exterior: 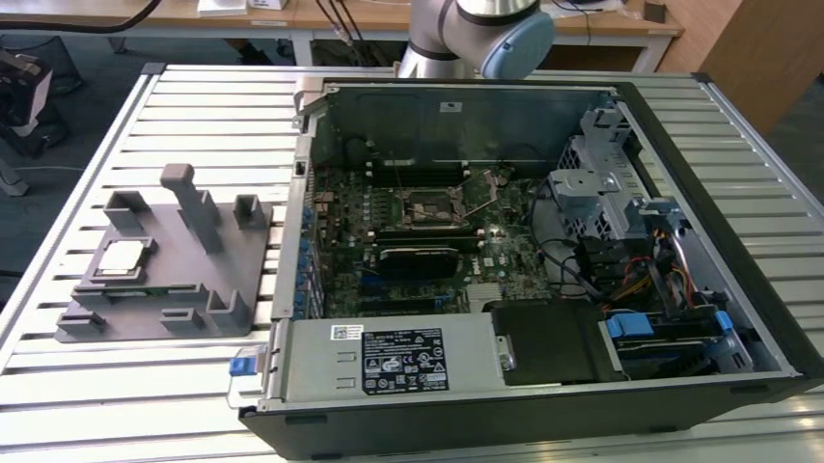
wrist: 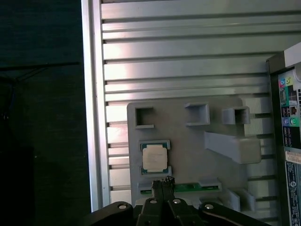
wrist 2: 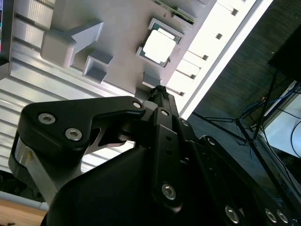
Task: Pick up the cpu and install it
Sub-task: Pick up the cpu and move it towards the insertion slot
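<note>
At the exterior view's left, the cpu (exterior: 123,256) lay flat in a recess of the grey holder (exterior: 206,301) on the slatted table (exterior: 129,386). Further right stood the open computer case (exterior: 451,121) with its socket (exterior: 431,204), and the arm (exterior: 480,34) rose behind it. In both wrist views the gripper (wrist: 163,180) (wrist 2: 159,90) hung near the chip without touching it, its fingers pressed together on nothing.
</note>
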### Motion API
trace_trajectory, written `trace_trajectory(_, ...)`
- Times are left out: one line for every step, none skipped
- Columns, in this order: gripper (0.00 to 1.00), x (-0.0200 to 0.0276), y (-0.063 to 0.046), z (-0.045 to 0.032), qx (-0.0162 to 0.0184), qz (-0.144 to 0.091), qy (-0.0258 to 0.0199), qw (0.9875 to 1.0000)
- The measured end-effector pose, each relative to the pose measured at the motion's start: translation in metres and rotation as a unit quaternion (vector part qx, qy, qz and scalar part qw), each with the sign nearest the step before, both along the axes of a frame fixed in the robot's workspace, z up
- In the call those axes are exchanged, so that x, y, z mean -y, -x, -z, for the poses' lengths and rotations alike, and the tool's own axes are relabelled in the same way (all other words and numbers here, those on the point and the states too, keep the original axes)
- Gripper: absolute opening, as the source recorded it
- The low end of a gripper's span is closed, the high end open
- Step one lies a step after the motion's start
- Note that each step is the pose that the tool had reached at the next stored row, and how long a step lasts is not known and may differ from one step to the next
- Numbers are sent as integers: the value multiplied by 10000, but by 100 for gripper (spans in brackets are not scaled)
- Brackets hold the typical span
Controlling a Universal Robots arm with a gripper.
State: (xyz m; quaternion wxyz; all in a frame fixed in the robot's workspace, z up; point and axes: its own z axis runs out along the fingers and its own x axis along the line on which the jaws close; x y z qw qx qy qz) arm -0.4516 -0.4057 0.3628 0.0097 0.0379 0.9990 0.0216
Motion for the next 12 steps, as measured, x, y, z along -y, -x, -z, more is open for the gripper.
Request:
trace_trajectory(12, 0, 1, 3, -1, 0, 0, 10000)
trace_trajectory(12, 0, 2, 6, -1, 0, 0, 10000)
trace_trajectory(12, 0, 3, 10, -2, 0, 0, 10000)
trace_trajectory(12, 0, 3, 14, -2, 0, 0, 10000)
trace_trajectory(12, 0, 3, 16, -3, 0, 1, 10000)
trace_trajectory(12, 0, 3, 20, -3, 0, 1, 10000)
trace_trajectory(12, 0, 4, 23, -3, 0, 1, 10000)
trace_trajectory(12, 0, 4, 26, -3, 0, 1, 10000)
trace_trajectory(12, 1, 4, 31, -3, 0, 1, 10000)
trace_trajectory(12, 1, 4, 36, -3, 1, 1, 10000)
trace_trajectory(12, 2, 4, 43, -3, 0, 1, 10000)
trace_trajectory(12, 2, 4, 49, -3, 0, 1, 10000)
